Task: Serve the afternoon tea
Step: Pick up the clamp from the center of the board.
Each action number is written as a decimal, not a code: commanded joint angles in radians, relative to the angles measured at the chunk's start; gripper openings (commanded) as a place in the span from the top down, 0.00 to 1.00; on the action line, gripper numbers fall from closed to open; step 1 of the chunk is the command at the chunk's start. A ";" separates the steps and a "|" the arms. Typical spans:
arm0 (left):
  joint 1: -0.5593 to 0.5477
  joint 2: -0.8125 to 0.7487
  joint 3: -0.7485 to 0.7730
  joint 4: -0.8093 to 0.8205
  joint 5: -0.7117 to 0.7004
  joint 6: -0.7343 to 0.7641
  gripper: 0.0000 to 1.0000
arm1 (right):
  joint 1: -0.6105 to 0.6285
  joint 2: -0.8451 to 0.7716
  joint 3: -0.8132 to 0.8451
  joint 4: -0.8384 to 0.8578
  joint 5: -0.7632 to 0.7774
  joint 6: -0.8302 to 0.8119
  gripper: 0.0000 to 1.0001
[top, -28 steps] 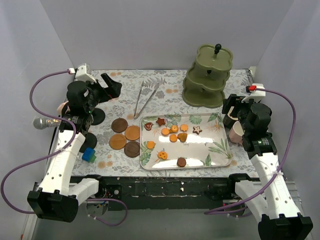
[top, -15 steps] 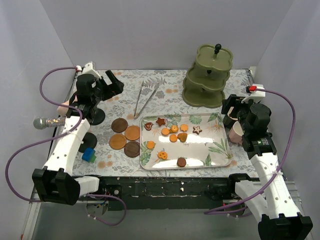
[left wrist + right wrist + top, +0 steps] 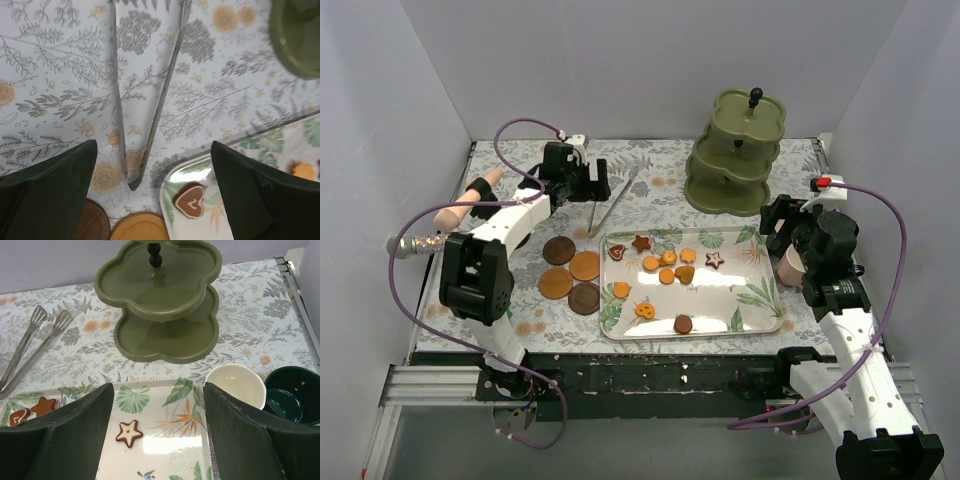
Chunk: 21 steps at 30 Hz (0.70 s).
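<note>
Both stand open and empty: the left gripper (image 3: 596,180) hovers upper-left of centre over the metal tongs (image 3: 164,90), whose long axis runs top-to-bottom between its fingers (image 3: 50,190), the biscuits (image 3: 667,268) lying on the tray (image 3: 740,310) just lower right, the right gripper (image 3: 157,386) beside the mugs (image 3: 235,385).

Spread pincer (image 3: 153,145) hangs over metal tongs (image 3: 167,90) near heart biscuit (image 3: 190,201).
</note>
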 commanded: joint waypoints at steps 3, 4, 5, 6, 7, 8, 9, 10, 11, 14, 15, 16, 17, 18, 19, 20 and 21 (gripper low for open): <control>-0.005 0.060 0.030 -0.026 0.027 0.164 0.02 | 0.000 -0.009 -0.003 0.001 -0.007 0.012 0.20; -0.009 0.069 0.023 -0.026 0.034 0.175 0.02 | -0.001 -0.007 -0.004 0.000 -0.009 0.012 0.20; -0.018 0.076 0.014 -0.018 0.039 0.189 0.02 | -0.001 -0.005 -0.004 0.002 -0.009 0.012 0.20; -0.032 0.086 0.007 -0.014 0.025 0.199 0.02 | -0.001 -0.002 -0.004 0.002 -0.012 0.012 0.20; -0.049 0.099 0.001 -0.015 -0.008 0.215 0.02 | -0.001 0.001 -0.003 0.004 -0.014 0.012 0.20; -0.069 0.111 -0.003 -0.015 -0.049 0.230 0.05 | -0.001 0.008 0.001 0.002 -0.017 0.010 0.20; -0.084 0.120 -0.006 -0.014 -0.079 0.238 0.09 | -0.001 0.013 0.005 0.002 -0.018 0.012 0.20; -0.092 0.131 -0.010 -0.012 -0.097 0.244 0.12 | -0.001 0.014 0.010 -0.001 -0.018 0.012 0.20; -0.095 0.137 -0.010 -0.009 -0.100 0.239 0.15 | -0.001 0.019 0.013 0.000 -0.020 0.010 0.21; -0.095 0.154 -0.010 -0.006 -0.154 0.233 0.20 | -0.001 0.019 0.013 0.000 -0.023 0.012 0.21; -0.095 0.157 -0.013 -0.003 -0.156 0.236 0.21 | -0.001 0.016 0.011 0.000 -0.023 0.012 0.21; -0.095 0.158 -0.017 -0.001 -0.151 0.239 0.22 | -0.001 0.016 0.010 -0.001 -0.020 0.009 0.21; -0.097 0.165 -0.022 0.000 -0.143 0.241 0.23 | -0.001 0.014 0.007 -0.001 -0.018 0.009 0.21; -0.100 0.171 -0.023 0.000 -0.146 0.241 0.24 | -0.001 0.013 0.007 -0.001 -0.018 0.009 0.21; -0.103 0.177 -0.028 0.000 -0.160 0.242 0.24 | -0.001 0.011 0.007 -0.003 -0.017 0.007 0.21; -0.106 0.183 -0.030 0.002 -0.174 0.242 0.24 | -0.001 0.011 0.007 -0.004 -0.017 0.004 0.21; -0.106 0.191 -0.031 0.003 -0.177 0.242 0.25 | -0.001 0.013 0.008 -0.006 -0.017 0.005 0.21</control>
